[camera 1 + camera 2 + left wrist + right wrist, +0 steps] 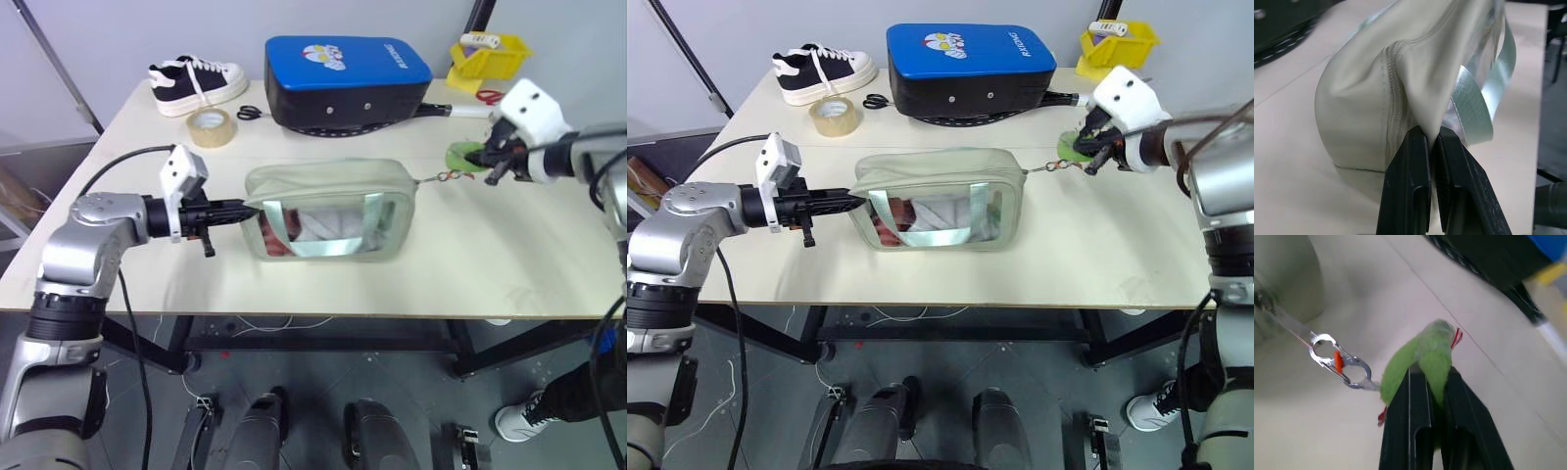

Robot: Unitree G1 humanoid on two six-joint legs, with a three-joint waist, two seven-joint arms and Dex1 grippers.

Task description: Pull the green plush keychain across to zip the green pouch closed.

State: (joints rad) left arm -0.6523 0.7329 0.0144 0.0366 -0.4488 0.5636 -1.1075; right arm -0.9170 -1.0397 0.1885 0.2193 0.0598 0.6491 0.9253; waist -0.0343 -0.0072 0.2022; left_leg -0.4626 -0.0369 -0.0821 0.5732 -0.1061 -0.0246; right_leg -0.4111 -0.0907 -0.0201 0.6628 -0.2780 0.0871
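On the robot's left, the left gripper (238, 211) reaches in level and pinches a fold of fabric at the left end of the green pouch (328, 206), its two black fingers (1409, 186) pressed tight together on the cloth. The pouch lies on its side near the middle of the pale table (470, 264), clear window facing the camera, a green strap (370, 223) across it. From its right end a silver clip (1334, 363) runs out taut to the green plush keychain (1422, 357), which sits off the pouch's right end, above the table. The right gripper (484, 157) has it clamped, fingers closed on the fuzzy charm. Along the far edge of the table stand a black-and-white sneaker (196, 84), a tan tape roll (211, 127), black scissors (249, 113), a blue-topped black case (345, 80) and a yellow bin (487, 59).
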